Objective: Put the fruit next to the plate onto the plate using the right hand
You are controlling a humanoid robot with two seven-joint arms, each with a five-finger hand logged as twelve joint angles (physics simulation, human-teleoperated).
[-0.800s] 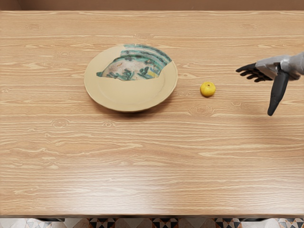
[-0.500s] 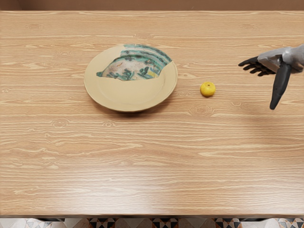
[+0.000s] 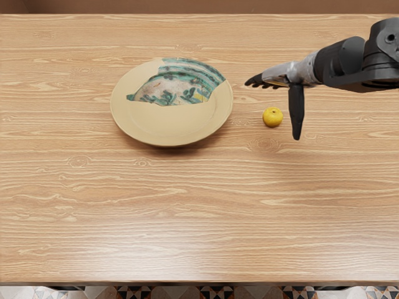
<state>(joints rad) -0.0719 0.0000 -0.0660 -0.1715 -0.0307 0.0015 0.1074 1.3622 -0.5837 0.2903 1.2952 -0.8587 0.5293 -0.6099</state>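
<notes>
right hand over the fruit: the right hand (image 3: 280, 78) hangs above the wooden table (image 3: 187, 205). its dark grey arm (image 3: 355, 59) comes in from the right edge, where the frame cuts off the upper part of the limb. the black fingers (image 3: 257, 81) point left toward the plate, stretched out and loosely spread, holding nothing. seen almost edge-on, they overlap and cannot be told apart one by one. one long digit, apparently the thumb (image 3: 297, 115), points straight down just right of the fruit. from this slanted view it cannot be told how high the hand floats, or whether that tip meets the wood.

the small yellow fruit (image 3: 272, 116) sits on the table to the right of the plate, apart from its rim. in the picture it is below the fingers and just left of the hanging digit, and no finger visibly touches it. its kind is hard to make out at this size.

the round cream plate (image 3: 171, 124) lies left of centre. a green and teal pattern covers its far half and the near half is plain. only open wood lies between fruit and plate. a strip of patterned floor (image 3: 212, 291) shows below the table's near edge.
</notes>
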